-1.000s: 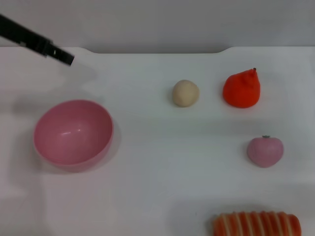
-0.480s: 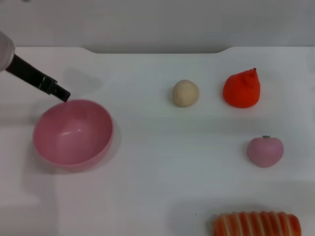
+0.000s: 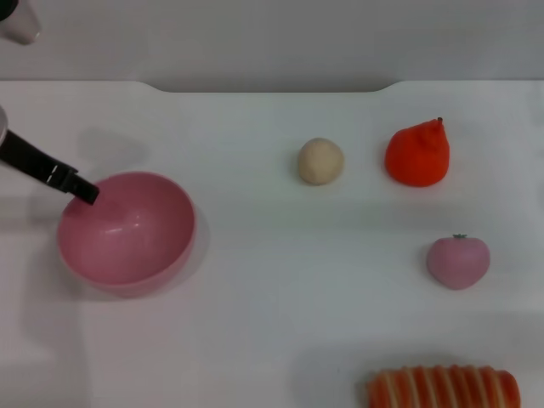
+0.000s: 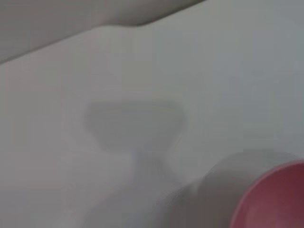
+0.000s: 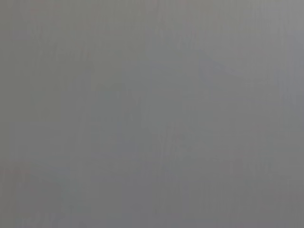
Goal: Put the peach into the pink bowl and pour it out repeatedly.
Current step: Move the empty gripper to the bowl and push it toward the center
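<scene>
The pink bowl [image 3: 127,229] stands upright and empty at the left of the white table [image 3: 272,314]. Its rim also shows in the left wrist view [image 4: 278,199]. The peach [image 3: 458,261], pale pink with a tiny green stem, lies on the table at the right, far from the bowl. My left gripper [image 3: 81,191] shows as a black bar coming in from the left edge, with its tip at the bowl's far left rim. The right gripper is out of view, and the right wrist view shows only plain grey.
A beige ball [image 3: 320,161] and an orange-red pointed fruit [image 3: 417,154] lie at the back middle and right. An orange and white striped item [image 3: 444,389] lies at the front right edge. The table's back edge runs along the top.
My left gripper has come down and towards me, from the table's far left corner to the bowl's far left rim. The bowl, the peach and the other items have not moved.
</scene>
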You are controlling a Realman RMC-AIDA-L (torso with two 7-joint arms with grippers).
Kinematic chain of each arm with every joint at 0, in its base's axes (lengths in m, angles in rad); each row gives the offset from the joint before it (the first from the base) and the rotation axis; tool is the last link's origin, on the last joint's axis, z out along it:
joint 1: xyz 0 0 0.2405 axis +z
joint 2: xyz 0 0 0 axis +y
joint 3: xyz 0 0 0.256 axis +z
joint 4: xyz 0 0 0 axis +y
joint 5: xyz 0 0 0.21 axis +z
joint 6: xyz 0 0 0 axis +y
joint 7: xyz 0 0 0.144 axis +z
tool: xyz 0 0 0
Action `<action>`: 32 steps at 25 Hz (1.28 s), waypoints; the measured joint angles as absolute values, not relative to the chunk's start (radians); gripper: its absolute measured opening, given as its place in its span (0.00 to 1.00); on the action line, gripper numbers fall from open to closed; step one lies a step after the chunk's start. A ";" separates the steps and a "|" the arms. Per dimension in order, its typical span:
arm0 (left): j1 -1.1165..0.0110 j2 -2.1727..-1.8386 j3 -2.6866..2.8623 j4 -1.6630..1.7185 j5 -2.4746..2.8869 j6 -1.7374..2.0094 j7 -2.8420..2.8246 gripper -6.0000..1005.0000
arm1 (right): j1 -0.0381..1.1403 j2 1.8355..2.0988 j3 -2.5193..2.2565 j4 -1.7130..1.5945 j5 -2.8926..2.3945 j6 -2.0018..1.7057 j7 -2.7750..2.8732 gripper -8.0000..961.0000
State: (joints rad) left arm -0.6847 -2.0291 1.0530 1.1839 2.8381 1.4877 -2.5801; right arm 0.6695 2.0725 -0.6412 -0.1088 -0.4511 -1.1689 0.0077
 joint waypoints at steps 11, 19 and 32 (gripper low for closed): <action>-0.670 -2.033 1.060 1.143 2.839 1.486 -2.587 0.71 | 0.677 2.069 -0.663 -0.113 -0.451 -1.165 0.008 0.70; -0.679 -2.046 1.071 1.130 2.839 1.483 -2.581 0.70 | 0.674 2.068 -0.663 -0.114 -0.451 -1.163 0.008 0.70; -0.681 -2.050 1.112 1.108 2.839 1.453 -2.593 0.69 | 0.668 2.068 -0.663 -0.115 -0.451 -1.167 0.008 0.70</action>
